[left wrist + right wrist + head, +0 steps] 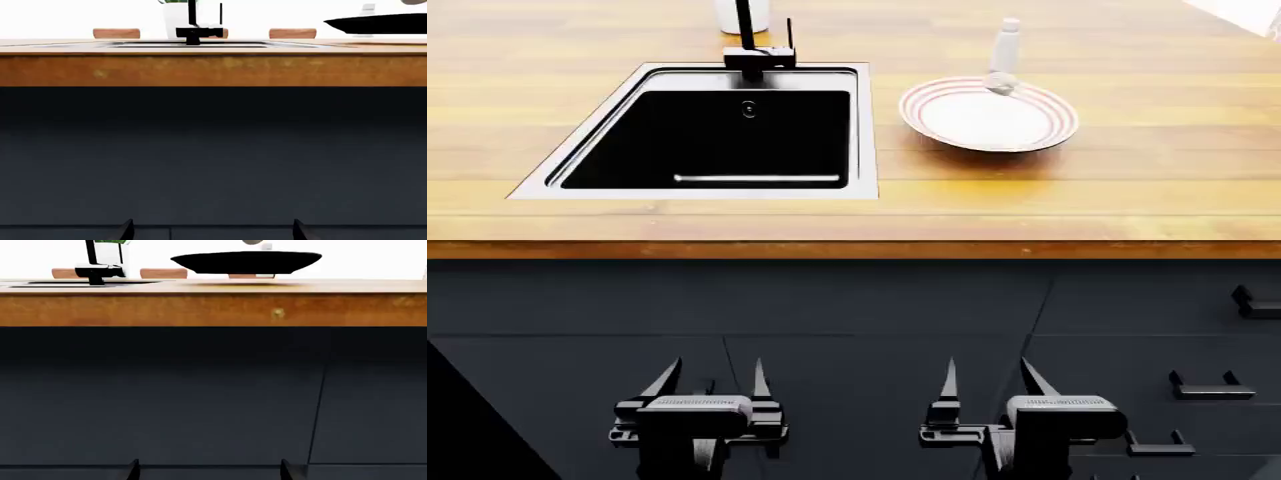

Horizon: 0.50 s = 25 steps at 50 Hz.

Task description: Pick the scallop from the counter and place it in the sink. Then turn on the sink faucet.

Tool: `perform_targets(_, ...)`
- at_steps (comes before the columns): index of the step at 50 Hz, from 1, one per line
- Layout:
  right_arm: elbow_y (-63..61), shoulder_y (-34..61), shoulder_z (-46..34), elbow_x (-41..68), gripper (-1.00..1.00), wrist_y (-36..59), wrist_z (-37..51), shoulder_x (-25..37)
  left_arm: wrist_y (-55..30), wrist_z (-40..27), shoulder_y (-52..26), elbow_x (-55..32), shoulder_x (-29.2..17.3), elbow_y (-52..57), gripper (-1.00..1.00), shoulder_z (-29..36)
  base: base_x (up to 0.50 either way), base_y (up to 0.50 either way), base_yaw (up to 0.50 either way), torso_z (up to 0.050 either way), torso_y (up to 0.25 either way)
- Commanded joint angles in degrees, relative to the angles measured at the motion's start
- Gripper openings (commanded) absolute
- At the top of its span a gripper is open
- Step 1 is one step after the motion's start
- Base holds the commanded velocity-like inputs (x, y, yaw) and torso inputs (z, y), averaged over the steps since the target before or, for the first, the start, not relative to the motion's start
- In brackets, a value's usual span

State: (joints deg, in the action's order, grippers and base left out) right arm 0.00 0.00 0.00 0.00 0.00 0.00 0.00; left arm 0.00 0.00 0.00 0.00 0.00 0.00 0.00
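Count: you have two grippers, one sink, one faucet, one plate, one shaker, one scallop and one desk in view.
Left gripper: your fingers stand apart, open fairly wide, holding nothing and touching nothing. It hangs low in front of the dark cabinet fronts.
Right gripper: also spread apart and empty, touching nothing, level with your left one and just beside it.
Desk: a honey-brown wooden plank top, above and ahead of both grippers.
Sink: one black-walled basin with a steel rim, set into the desk straight ahead of your left gripper and higher up.
Sink faucet: one slim black spout on a square base, at the sink's far edge, beyond your left gripper. Its thin lever stands upright beside the spout.
Plate: one white plate with a red rim, ahead of your right gripper, just beside the sink.
Shaker: one white bottle-shaped shaker at the plate's far rim, standing upright.
Scallop: one small whitish round lump at the plate's far rim.
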Motion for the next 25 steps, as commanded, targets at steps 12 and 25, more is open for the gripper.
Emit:
perform_targets(12, 0.4, 0.3, -3.5, 2.0, 1.00, 0.3, 4.0, 2.6, -0.5, -2.5, 0.5, -1.3, -3.0, -0.1, 1.00, 3.8, 0.00, 0.00, 0.00, 0.046, 0.000)
perform_targets(25, -0.1, -0.5, -0.7, -0.9, 1.00, -1.4, 1.8, 0.6, -0.7, -0.1, 0.2, -2.5, -0.4, -0.1, 1.00, 0.9, 0.00, 0.00, 0.00, 0.041, 0.000)
